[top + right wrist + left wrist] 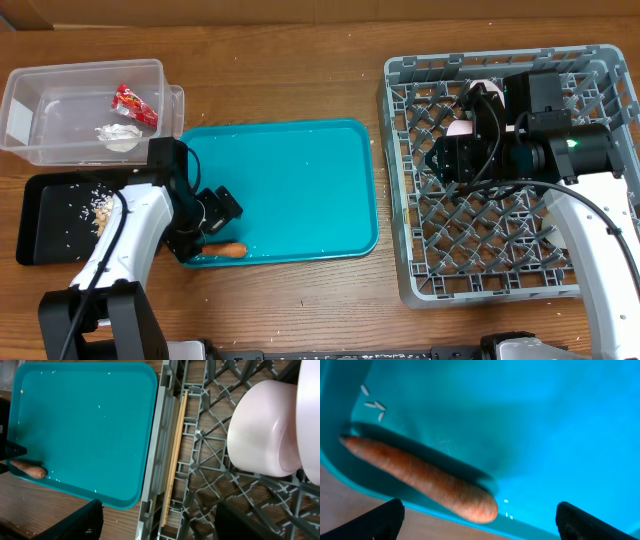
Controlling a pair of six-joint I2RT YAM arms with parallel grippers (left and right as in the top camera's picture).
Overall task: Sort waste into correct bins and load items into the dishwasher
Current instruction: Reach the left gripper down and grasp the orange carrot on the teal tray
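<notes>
The orange carrot (226, 250) lies at the front left corner of the teal tray (300, 180). My left gripper (218, 224) hangs open just above it; in the left wrist view the carrot (420, 477) lies between and ahead of the spread fingers (480, 525). The clear tub (60, 85) holds the red wrapper (133, 103) and the paper wad (120, 136). The black tray (50, 230) holds rice and nut scraps (100, 206). My right gripper (434, 158) is open and empty over the grey dish rack (420, 260). The chopsticks (175, 455) lie along the rack's left wall, and a white bowl (265, 427) stands in the rack.
Another white dish (311, 420) stands against the bowl at the right wrist view's edge; my right arm hides most of the dishes from overhead. A few rice grains (374, 404) lie on the teal tray. Wooden table (300, 50) surrounds everything.
</notes>
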